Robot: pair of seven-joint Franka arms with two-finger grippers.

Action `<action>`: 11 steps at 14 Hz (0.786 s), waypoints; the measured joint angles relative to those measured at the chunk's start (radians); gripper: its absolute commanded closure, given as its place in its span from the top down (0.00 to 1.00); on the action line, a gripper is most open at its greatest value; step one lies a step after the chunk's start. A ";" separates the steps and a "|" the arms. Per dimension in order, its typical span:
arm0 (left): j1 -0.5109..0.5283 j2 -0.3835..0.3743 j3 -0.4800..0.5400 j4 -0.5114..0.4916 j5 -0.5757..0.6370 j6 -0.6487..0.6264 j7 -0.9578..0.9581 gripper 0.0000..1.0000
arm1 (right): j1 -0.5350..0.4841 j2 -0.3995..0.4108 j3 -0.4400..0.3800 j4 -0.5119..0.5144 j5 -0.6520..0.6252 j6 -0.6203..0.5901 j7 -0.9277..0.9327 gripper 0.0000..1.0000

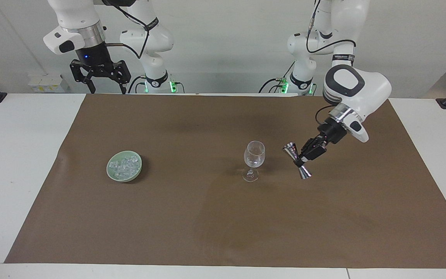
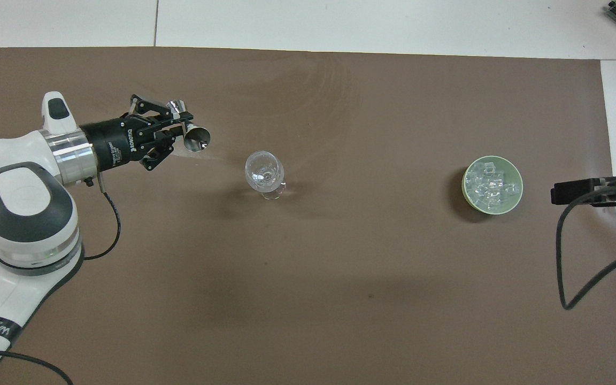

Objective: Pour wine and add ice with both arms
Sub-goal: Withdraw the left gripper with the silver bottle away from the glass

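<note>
You are finishing the pour: left gripper (image 1: 302,159) is clenching the jigger (image 1: 297,161), tilted beside the wine glass (image 1: 254,159); right gripper (image 1: 104,86) is waiting with jaws released; ice (image 1: 125,165) is lying in the bowl (image 1: 111,174) toward the right arm's end from the glass; next move, I judge, calls for parking the jigger.

A robotics lab: two arms (image 1: 356,87) bolted at a paper-covered table (image 1: 21,162).

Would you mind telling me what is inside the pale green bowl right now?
The pale green bowl holds a heap of small clear ice cubes. They cover its bottom, so anything beneath them cannot be seen.
</note>
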 measured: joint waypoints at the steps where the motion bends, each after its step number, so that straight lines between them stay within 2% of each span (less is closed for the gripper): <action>1: 0.054 -0.003 0.001 -0.002 0.000 -0.069 -0.006 0.00 | 0.000 0.000 0.000 0.000 0.000 0.000 0.000 1.00; 6: 0.327 0.013 0.007 -0.038 0.000 -0.388 -0.063 0.00 | 0.000 0.000 0.000 0.000 0.000 0.000 0.000 1.00; 8: 0.407 0.049 0.010 -0.039 0.000 -0.473 -0.094 0.00 | 0.000 0.000 0.000 0.000 0.000 0.000 0.000 1.00; 11: 0.473 0.115 0.014 -0.031 0.018 -0.553 -0.153 0.00 | 0.000 0.000 0.000 0.000 0.000 0.000 0.000 1.00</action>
